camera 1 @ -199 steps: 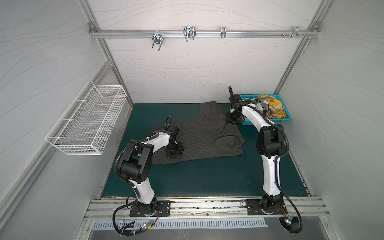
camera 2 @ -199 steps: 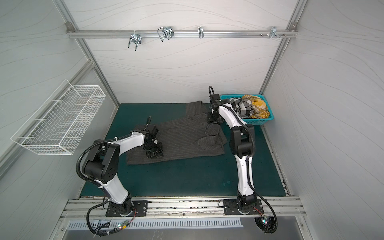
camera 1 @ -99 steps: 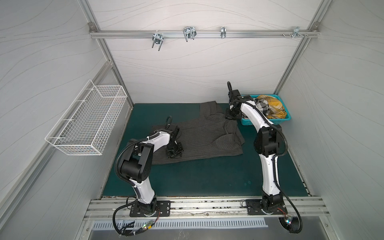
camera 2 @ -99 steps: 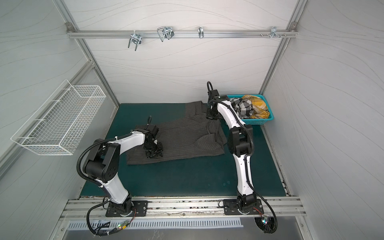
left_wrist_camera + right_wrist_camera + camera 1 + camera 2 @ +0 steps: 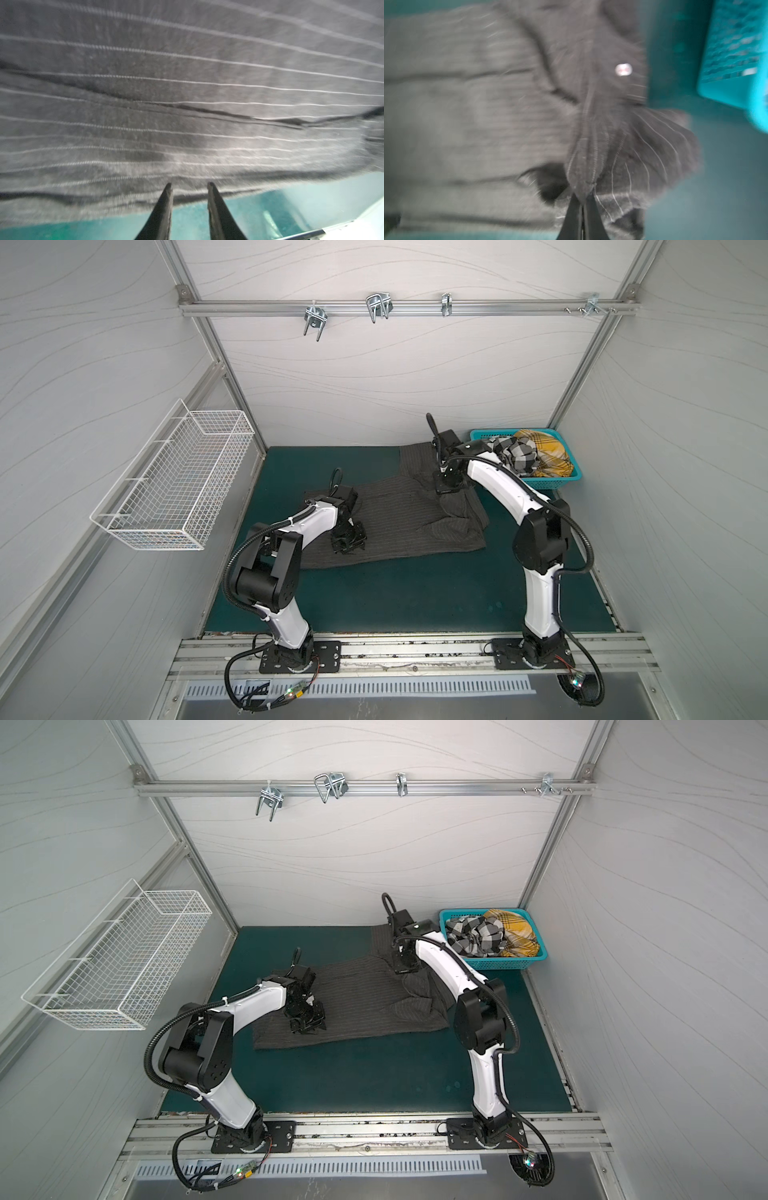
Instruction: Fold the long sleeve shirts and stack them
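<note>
The dark charcoal pinstriped shirt (image 5: 399,522) (image 5: 365,1002) lies spread on the green mat, bunched at its right end. My left gripper (image 5: 347,545) (image 5: 307,1027) rests low on its near left part. In the left wrist view it (image 5: 190,184) is open, the tips at the cloth's (image 5: 187,93) edge and both cloth and mat between them. My right gripper (image 5: 446,487) (image 5: 405,969) is at the far right part of the shirt. In the right wrist view it (image 5: 583,196) is shut on a pinched fold of the shirt (image 5: 591,158). The check shirt (image 5: 517,454) (image 5: 478,934) and the yellow plaid shirt (image 5: 544,448) (image 5: 513,928) lie crumpled in the basket.
The teal plastic basket (image 5: 552,483) (image 5: 498,964) (image 5: 737,62) stands in the far right corner, close to my right arm. A white wire basket (image 5: 174,485) hangs on the left wall. A rail with metal hooks (image 5: 378,308) crosses the back wall overhead.
My right gripper has shut on the charcoal shirt's cloth and moved left and nearer, away from the basket. My left gripper has stayed in place, its jaws a little wider.
</note>
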Robot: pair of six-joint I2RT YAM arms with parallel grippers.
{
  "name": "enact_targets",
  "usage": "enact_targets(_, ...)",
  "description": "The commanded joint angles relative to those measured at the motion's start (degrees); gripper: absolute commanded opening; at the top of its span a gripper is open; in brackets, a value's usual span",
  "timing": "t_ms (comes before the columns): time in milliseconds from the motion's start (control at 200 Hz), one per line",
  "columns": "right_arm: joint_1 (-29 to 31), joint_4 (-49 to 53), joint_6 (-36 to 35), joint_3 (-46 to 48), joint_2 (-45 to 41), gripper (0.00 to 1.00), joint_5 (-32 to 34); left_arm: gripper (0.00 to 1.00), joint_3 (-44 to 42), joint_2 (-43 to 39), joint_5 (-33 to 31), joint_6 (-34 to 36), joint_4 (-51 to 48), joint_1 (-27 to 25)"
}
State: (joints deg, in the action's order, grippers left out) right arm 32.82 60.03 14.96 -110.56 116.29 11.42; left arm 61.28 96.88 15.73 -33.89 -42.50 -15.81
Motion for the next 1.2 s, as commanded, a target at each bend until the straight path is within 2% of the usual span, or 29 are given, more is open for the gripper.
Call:
enact_targets(0, 3.1, -1.2, 0.8, 4.9, -2.1, 0.0, 1.9, 0.3, 2.2, -1.1, 1.1, -0.6, -0.9, 0.0)
enact_targets(65, 4.5, -1.9, 1.7, 6.7, -2.4, 0.04, 2.7, 0.3, 1.7, -0.8, 1.4, -0.6, -0.4, 0.0)
enact_targets(120, 4.7, -2.3, 2.4, 7.6, -2.4, 0.12, 2.5, 0.3, 0.9, -0.3, 1.7, -0.7, 0.1, 0.0)
enact_targets(285, 2.4, -0.8, 3.1, 5.7, -1.0, 0.58, 2.5, 0.3, -0.7, 0.9, 2.7, -1.1, 1.5, 0.0)
enact_targets(320, 1.7, -0.4, 3.1, 4.9, -1.1, 0.62, 2.2, 0.3, -0.8, 0.9, 2.7, -1.1, 1.5, 0.0)
enact_targets(495, -3.1, 1.1, 2.8, 0.7, -2.9, 0.65, -3.3, 0.3, -0.6, 1.1, 2.5, -0.7, 1.2, 0.0)
enact_targets(645, -10.4, 2.3, 4.7, -0.9, -3.8, 0.64, -8.1, 0.3, 0.0, 1.5, 2.5, -0.6, 1.1, 0.1)
enact_targets(785, -15.2, 3.0, 3.2, -3.1, -0.5, 0.63, -15.3, 0.3, 0.3, 2.2, 2.6, 0.0, 0.8, 0.1)
enact_targets(950, -13.0, 3.5, -1.1, -8.5, 3.9, 0.63, -15.3, 0.3, 0.0, 2.1, 2.6, 0.0, 0.8, 0.1)
enact_targets(1195, -9.5, 8.1, -1.0, -20.3, 14.8, 0.6, -5.7, 0.29, -0.4, 2.5, 2.9, 0.4, 0.8, 0.1)
